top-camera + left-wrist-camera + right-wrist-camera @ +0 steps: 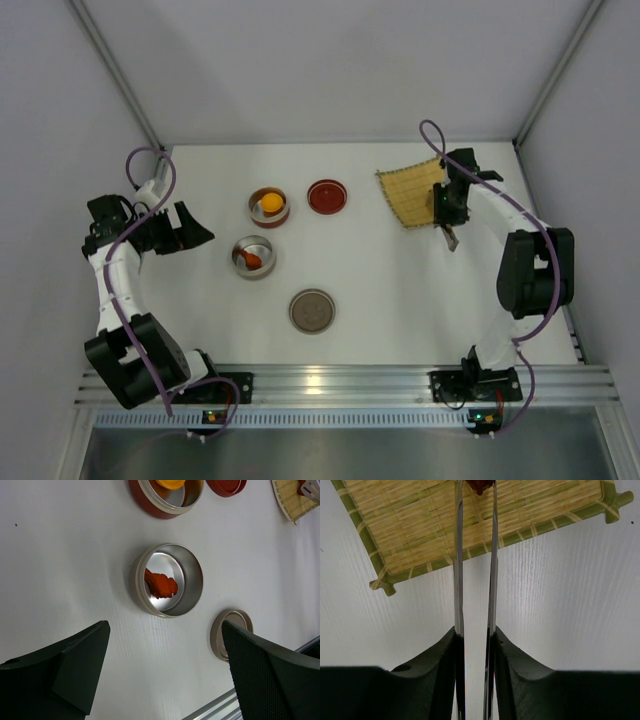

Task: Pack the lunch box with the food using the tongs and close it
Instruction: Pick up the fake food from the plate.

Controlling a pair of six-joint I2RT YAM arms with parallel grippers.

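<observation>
The lunch box stands apart as two open steel tins. One tin [269,207] holds the orange ball of food [270,203]. The other tin [192,580] holds a red-brown lump [161,585]. My right gripper [475,632] is shut on the tongs [493,555] over the bamboo mat [420,525]. The tongs' tips sit on either side of a second red-brown lump [480,485] at the frame's top edge. My left gripper [165,627] hangs open and empty, just short of the lump's tin.
A red lid [328,196] lies right of the ball's tin. A tan lid [312,311] lies nearer the bases, partly behind the right-hand finger in the left wrist view. Grey walls close in the table on three sides.
</observation>
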